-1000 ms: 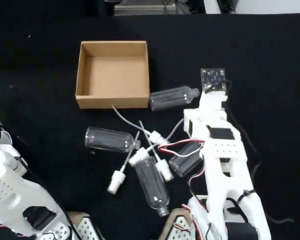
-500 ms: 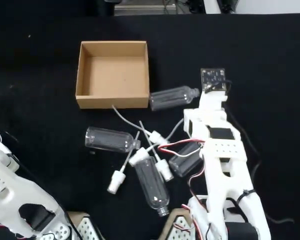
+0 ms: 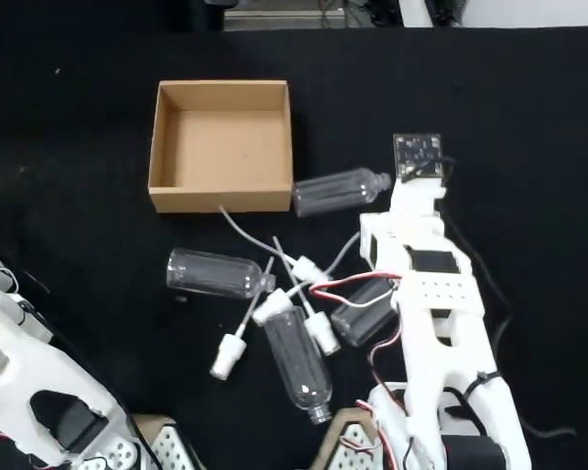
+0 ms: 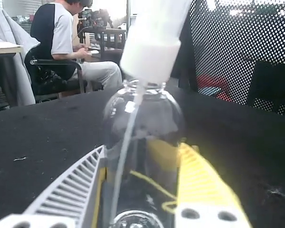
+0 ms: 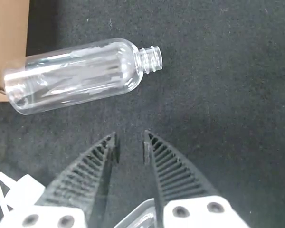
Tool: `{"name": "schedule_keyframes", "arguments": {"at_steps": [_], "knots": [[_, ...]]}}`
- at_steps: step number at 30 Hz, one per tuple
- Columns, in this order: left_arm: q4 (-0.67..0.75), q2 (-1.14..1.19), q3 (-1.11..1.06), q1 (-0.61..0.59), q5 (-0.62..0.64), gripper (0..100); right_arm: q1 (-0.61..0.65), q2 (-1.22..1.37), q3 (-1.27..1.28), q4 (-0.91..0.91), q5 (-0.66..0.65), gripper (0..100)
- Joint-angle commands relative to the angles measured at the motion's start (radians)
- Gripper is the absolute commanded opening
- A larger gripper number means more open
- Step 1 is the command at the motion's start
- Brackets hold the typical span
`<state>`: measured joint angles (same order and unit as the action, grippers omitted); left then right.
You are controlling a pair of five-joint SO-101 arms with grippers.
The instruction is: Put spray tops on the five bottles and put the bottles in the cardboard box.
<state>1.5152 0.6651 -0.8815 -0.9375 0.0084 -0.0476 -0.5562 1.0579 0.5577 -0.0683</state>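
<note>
In the left wrist view my left gripper (image 4: 143,156) is partly open around a clear bottle (image 4: 142,114) with a white spray top (image 4: 152,42) on its neck. The left arm (image 3: 20,372) is at the table's near left corner. Four uncapped clear bottles lie on the black table: one (image 3: 340,191) beside the cardboard box (image 3: 167,196), one (image 3: 216,273) left of centre, one (image 3: 299,362) near the front, one beside the right arm. Several loose spray tops (image 3: 271,306) with tubes lie among them. My right gripper (image 5: 129,142) is narrowly open and holds nothing, a little short of the bottle (image 5: 80,76) by the box.
The right arm (image 3: 431,294) stretches from the near edge up the table's right half, with red and white cables (image 3: 348,286) trailing over the spray tops. The box (image 5: 7,38) stands just beyond the bottle's base.
The left arm has shifted at the table's left edge, ending lower toward the near side. The right arm, bottles and spray tops have not moved.
</note>
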Motion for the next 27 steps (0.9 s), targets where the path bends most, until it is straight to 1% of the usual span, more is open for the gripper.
{"name": "schedule_keyframes", "arguments": {"at_steps": [1,3,12,18,27], "knots": [[0.018,-0.005,0.033,-0.007,0.012,32,-0.008,-0.016,-0.005,-0.020,0.009,6.4],[0.018,-0.005,0.033,-0.007,0.012,35,-0.008,-0.016,-0.005,-0.020,0.009,6.4],[0.020,-0.012,0.039,-0.008,0.006,35,-0.008,-0.016,-0.005,-0.020,0.009,6.4],[0.003,-0.133,0.027,-0.010,0.009,35,-0.008,-0.016,-0.005,-0.020,0.008,6.4],[-0.276,-0.451,-0.111,-0.008,0.012,35,-0.008,-0.016,-0.005,-0.021,0.006,6.4]]}}
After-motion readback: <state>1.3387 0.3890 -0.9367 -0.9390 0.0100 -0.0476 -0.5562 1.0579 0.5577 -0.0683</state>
